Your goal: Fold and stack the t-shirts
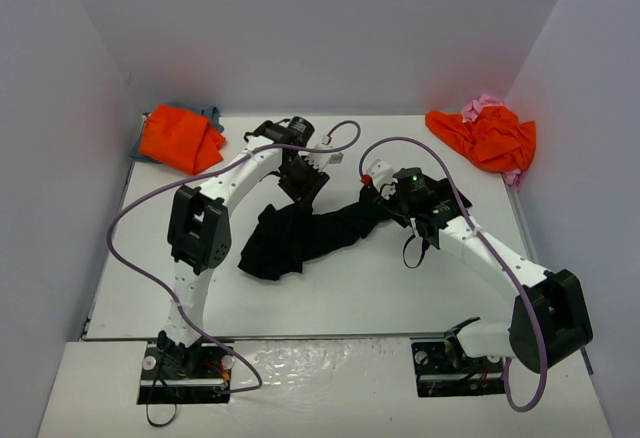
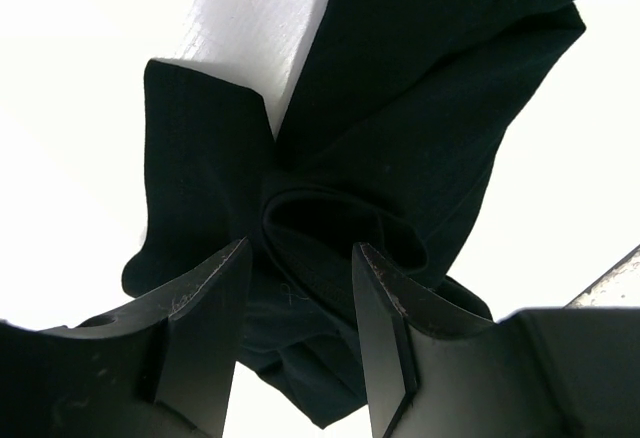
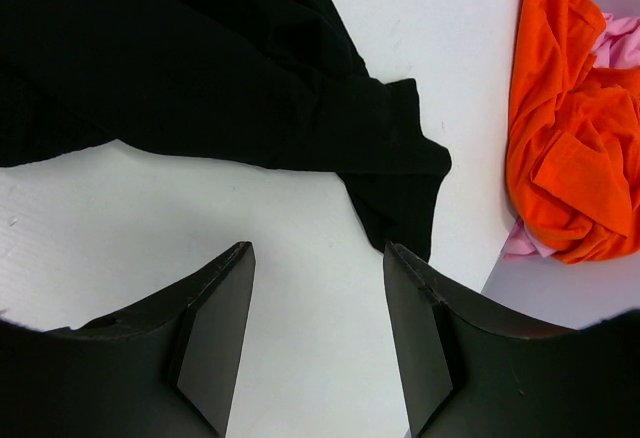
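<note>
The black t-shirt lies crumpled in the middle of the white table. My left gripper hovers over its far end. In the left wrist view that gripper is open, and a rolled fold of black cloth lies just beyond and between the fingertips, not pinched. My right gripper is at the shirt's right end. It is open over bare table, and a black sleeve lies just ahead of its right finger.
One orange t-shirt is heaped at the back left on a blue-grey one. Another orange t-shirt lies on a pink one at the back right, and both show in the right wrist view, orange over pink. Grey walls enclose the table.
</note>
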Motion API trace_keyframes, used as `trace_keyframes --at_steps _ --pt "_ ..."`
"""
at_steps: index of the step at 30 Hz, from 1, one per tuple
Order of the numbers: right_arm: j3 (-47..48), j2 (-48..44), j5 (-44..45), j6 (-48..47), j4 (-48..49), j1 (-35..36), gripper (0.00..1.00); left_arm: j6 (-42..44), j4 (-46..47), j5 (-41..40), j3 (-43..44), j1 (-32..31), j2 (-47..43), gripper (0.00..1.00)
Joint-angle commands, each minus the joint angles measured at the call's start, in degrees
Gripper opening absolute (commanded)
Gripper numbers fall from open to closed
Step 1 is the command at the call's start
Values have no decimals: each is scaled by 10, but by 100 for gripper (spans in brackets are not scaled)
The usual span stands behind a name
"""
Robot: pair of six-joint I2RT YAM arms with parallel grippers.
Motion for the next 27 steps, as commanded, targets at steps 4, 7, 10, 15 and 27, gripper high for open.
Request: trace_keyframes --at_steps 4,7,10,15,27 --pt "0 -22 4 4 30 -5 52 8 -19 -1 41 6 -7 41" --pt "0 -22 5 3 30 -5 52 10 -25 2 51 6 11 41" --pt "-2 -22 4 4 29 -5 52 12 -36 10 65 7 29 41" --pt "-2 -23 2 3 40 -6 52 12 -46 21 79 6 45 42" --pt "-10 -19 27 -4 62 -22 51 14 -38 14 72 9 -33 0"
